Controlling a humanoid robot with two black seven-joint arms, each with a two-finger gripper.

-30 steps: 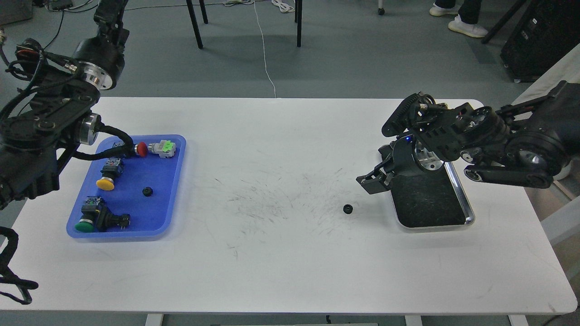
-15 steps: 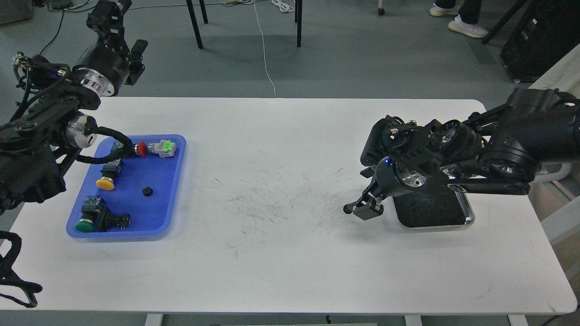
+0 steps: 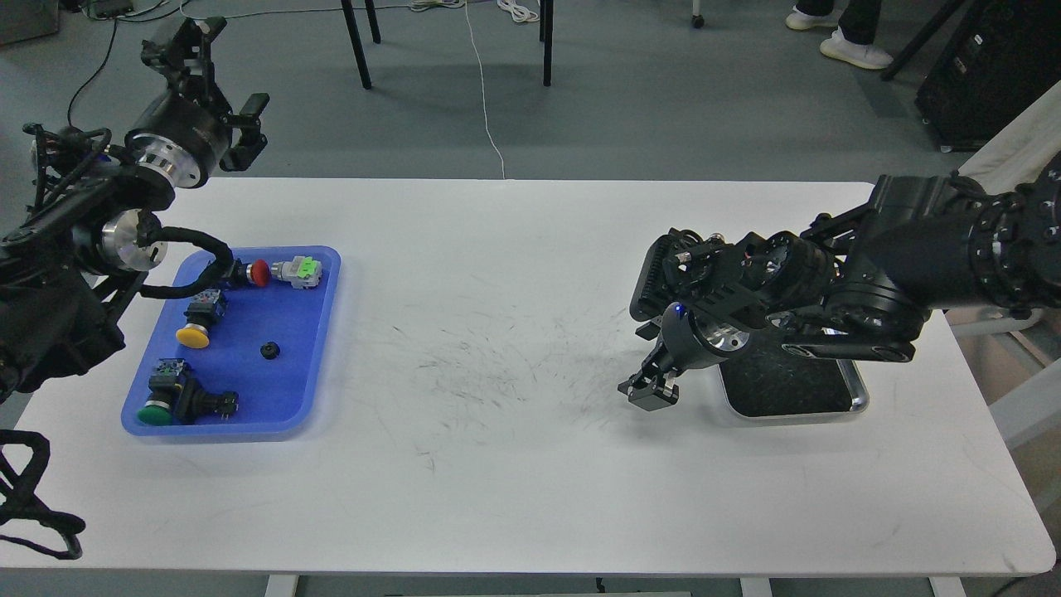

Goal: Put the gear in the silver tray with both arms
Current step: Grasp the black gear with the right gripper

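The silver tray (image 3: pixel 859 396) lies at the table's right, its far half covered by my right arm. My right gripper (image 3: pixel 647 392) is down at the table just left of the tray. It stands where a small black gear lay a second ago, and that gear is now hidden under it. The fingers are dark and close together, so I cannot tell whether they hold anything. A second small black gear (image 3: pixel 269 351) lies in the blue tray (image 3: pixel 319 365). My left gripper (image 3: pixel 222 76) is raised beyond the table's far left corner, its fingers spread and empty.
The blue tray at the left also holds a red push button (image 3: pixel 259 273) with a green block, a yellow one (image 3: pixel 192 335) and a green one (image 3: pixel 154 412). Chair legs and a cable are on the floor beyond the table.
My right arm swung left off the silver tray and lowered its gripper onto the loose gear's spot, which hid the gear. My left gripper turned and shifted slightly left above the far corner.
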